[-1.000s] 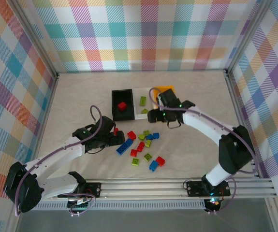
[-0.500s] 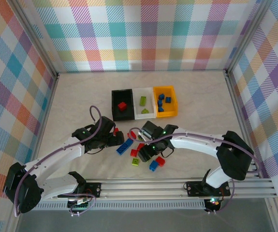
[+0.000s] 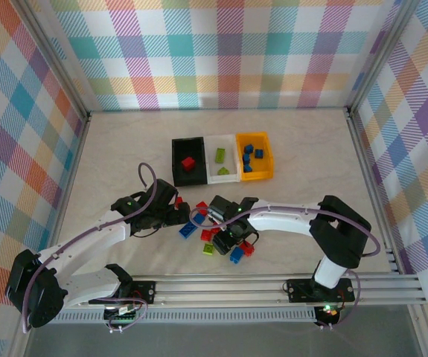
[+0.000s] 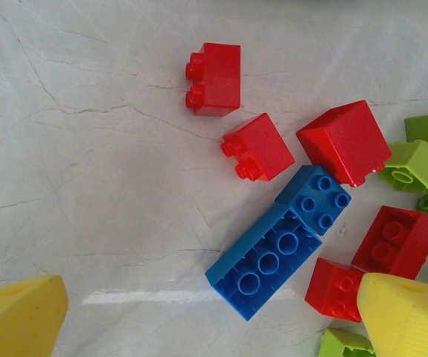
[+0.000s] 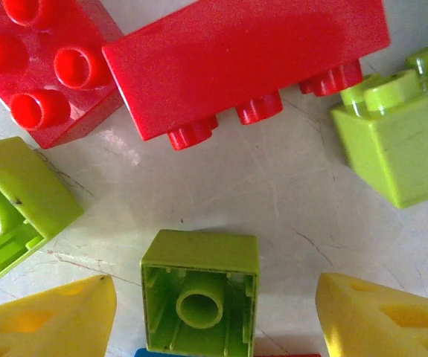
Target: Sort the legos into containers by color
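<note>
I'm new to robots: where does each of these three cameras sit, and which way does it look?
Top: above and behind the arms, looking down on the table; both arms show.
Left wrist: on the left arm, facing down at bricks; left tool's yellow fingertips show.
Right wrist: on the right arm, close over a lime brick; right tool's fingertips show.
Shared: the long blue brick appears from top and left wrist.

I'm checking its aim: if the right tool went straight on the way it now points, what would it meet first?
Most likely the upside-down lime green brick. It lies midway in front of the right tool, between its open jaws and touching neither. Below it is only the table. Depth is hard to judge here.
</note>
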Tool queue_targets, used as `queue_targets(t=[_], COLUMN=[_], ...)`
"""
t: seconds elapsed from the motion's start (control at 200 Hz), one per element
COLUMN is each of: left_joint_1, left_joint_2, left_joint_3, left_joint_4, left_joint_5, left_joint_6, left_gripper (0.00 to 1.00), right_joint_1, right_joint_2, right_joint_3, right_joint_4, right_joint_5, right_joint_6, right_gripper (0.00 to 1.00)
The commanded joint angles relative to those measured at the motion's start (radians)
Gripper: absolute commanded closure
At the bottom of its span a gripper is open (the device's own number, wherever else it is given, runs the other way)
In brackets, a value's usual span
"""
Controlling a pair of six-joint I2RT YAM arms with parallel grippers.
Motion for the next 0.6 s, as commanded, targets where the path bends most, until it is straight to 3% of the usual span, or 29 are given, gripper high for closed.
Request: queue_targets(t=[0.0,0.6], left_joint_1=[0.007,0.007], left_joint_2=[0.003,-0.02], left_joint_3=[-0.001,-0.01], left_joint_4=[-0.014,-0.01], left_joint_5=[-0.006,0.001], left_joint_6=[0.003,0.002], left_gripper=[0.0,0.0], right_joint_1=[0.01,0.01], right_joint_2=[0.017,-0.058], right_joint_3=[0.022,-0.013], right_joint_4=[0.002,0.026], right_joint_5=[0.018,0.016], right_joint_6=[-0.007,0.023], right_gripper=[0.3,0.6])
